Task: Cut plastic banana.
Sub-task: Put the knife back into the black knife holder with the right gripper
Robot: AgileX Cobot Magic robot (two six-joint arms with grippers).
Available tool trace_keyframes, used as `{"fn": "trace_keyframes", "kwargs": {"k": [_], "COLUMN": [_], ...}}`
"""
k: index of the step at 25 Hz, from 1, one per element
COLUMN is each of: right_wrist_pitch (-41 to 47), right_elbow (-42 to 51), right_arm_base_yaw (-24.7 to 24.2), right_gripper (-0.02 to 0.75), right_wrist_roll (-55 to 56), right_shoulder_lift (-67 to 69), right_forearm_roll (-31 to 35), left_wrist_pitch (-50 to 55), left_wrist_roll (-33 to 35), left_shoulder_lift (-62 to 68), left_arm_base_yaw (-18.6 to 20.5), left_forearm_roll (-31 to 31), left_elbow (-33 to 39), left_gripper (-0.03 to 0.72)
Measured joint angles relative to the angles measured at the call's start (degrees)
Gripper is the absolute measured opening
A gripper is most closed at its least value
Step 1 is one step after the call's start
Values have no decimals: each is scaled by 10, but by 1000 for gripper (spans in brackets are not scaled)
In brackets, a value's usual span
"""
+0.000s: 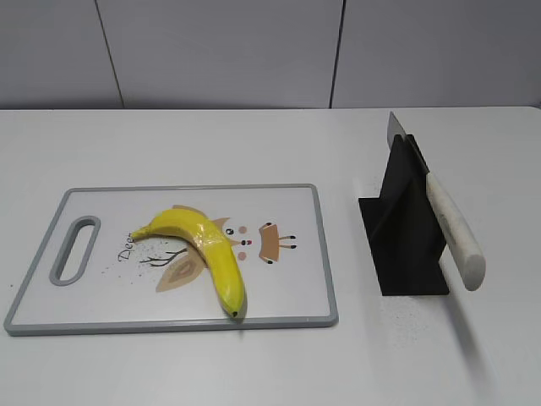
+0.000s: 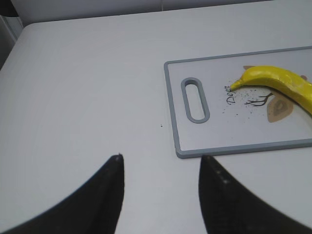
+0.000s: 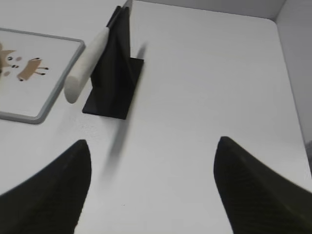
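Note:
A yellow plastic banana (image 1: 207,250) lies on a white cutting board with a grey rim (image 1: 325,254); both show in the left wrist view, banana (image 2: 280,83) and board (image 2: 170,112). A knife with a white handle (image 1: 455,230) rests slanted in a black stand (image 1: 406,228); the right wrist view shows the handle (image 3: 87,61) and stand (image 3: 117,78). My left gripper (image 2: 161,158) is open and empty over bare table, left of the board. My right gripper (image 3: 153,144) is open and empty, in front of and right of the stand. Neither gripper shows in the exterior view.
The white table (image 1: 254,144) runs back to a grey panelled wall (image 1: 220,51). The table's left edge and rounded corner (image 2: 22,29) show in the left wrist view, its right edge (image 3: 287,63) in the right wrist view.

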Motion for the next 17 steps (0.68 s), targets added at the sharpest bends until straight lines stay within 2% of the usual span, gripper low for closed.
{"fn": "trace_keyframes", "kwargs": {"k": [4, 7, 17], "right_wrist_pitch": [0, 0, 0], "right_elbow": [0, 0, 0], "right_arm_base_yaw": [-57, -83, -86], "right_gripper": [594, 594, 593], "right_wrist_roll": [0, 0, 0], "right_shoulder_lift": [0, 0, 0], "right_forearm_roll": [0, 0, 0], "left_wrist_pitch": [0, 0, 0], "left_wrist_roll": [0, 0, 0], "left_shoulder_lift": [0, 0, 0], "left_arm_base_yaw": [0, 0, 0], "left_forearm_roll": [0, 0, 0], "left_elbow": [0, 0, 0], "left_gripper": [478, 468, 463]}}
